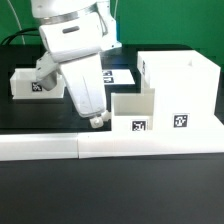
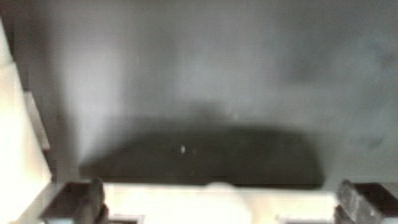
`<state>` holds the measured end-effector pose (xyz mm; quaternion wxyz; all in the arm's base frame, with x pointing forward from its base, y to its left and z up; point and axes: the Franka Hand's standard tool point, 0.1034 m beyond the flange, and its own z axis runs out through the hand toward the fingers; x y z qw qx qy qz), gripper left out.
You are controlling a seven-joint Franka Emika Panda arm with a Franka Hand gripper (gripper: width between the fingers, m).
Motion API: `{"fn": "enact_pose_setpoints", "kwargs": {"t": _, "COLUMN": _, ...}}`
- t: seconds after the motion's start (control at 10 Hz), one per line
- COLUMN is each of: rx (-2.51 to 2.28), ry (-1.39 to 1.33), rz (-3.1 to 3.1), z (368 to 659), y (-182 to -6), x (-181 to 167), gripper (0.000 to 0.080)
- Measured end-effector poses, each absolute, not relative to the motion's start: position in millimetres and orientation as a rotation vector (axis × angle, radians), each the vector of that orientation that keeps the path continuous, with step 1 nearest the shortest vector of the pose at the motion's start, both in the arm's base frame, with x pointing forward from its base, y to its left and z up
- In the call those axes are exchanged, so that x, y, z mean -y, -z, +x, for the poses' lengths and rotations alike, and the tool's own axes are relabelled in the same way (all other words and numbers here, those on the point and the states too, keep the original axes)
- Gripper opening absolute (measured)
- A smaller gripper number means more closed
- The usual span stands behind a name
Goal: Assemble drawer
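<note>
Front rail: a long, low white bar ran across the near edge of the table, with a seam towards the exterior view's left.
Marker board: the thin flat white marker board lay at the back, much of it hidden behind the arm.
In the way: the white robot arm leaned down over the middle of the scene. It covered part of the marker board and the ground between the two trays.
Drawer casing: the large white cube-like plastic casing stood at the exterior view's right, a black-and-white square tag on its front.
Near tray: a small white open-top box tray sat against the casing on the exterior view's left side, its tag facing the camera.
Far tray: a second small white tagged tray sat well apart at the exterior view's left.
Gripper: the two-finger gripper hung low just beside the near tray; contact could not be judged. In the wrist view the dark fingers stood wide apart with nothing between them.
Surface: a matt black table top, blurred in the wrist view.
Room: a green wall and a dark cable showed behind.
</note>
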<state>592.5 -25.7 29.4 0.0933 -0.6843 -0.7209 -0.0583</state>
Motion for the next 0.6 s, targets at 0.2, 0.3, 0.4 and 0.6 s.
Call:
{"fn": "enact_pose_setpoints", "kwargs": {"t": 0.2, "rx": 2.071, "ry": 0.157, "rz": -2.099, "z": 593.3, "y": -29.8, "x": 12.0, "gripper": 0.0648}}
{"fn": "enact_pose_setpoints", "kwargs": {"t": 0.3, "rx": 2.053, "ry": 0.155, "rz": -2.116, "z": 593.3, "y": -29.7, "x": 11.0, "gripper": 0.0648}}
{"fn": "enact_pose_setpoints", "kwargs": {"t": 0.4, "rx": 2.038, "ry": 0.162, "rz": -2.141, "z": 594.6, "y": -29.5, "x": 10.1, "gripper": 0.0648}}
{"fn": "enact_pose_setpoints", "kwargs": {"t": 0.6, "rx": 2.024, "ry": 0.169, "rz": -2.162, "z": 595.0, "y": -28.8, "x": 9.6, "gripper": 0.0648}}
